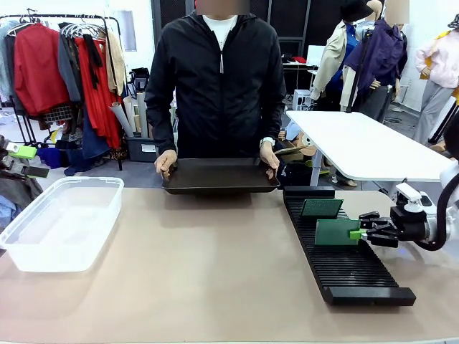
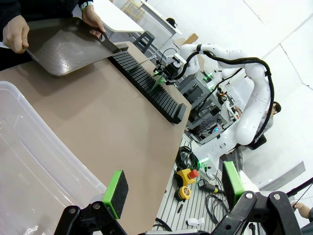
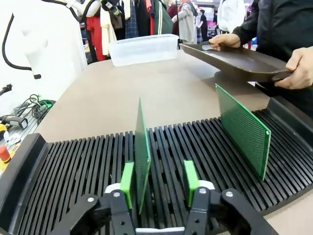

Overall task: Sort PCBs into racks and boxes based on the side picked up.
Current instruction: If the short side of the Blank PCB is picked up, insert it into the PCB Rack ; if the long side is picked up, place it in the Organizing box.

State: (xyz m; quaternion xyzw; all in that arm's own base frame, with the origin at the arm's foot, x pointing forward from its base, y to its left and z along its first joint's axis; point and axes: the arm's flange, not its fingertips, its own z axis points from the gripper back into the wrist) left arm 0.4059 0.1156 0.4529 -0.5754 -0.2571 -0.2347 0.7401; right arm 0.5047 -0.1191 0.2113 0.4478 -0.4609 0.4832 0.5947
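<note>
PCB [image 3: 142, 147] upright in rack [image 3: 88, 166] slot, between parted pads of right pincer [image 3: 159, 182], ungripped.

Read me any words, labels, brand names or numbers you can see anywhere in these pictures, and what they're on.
No readable text in any view.
PCBs in the rack: dotted grid, no print legible.
Box: no label visible.
Tray: plain.
Yellow device below the table: any markings too small to read.
</note>
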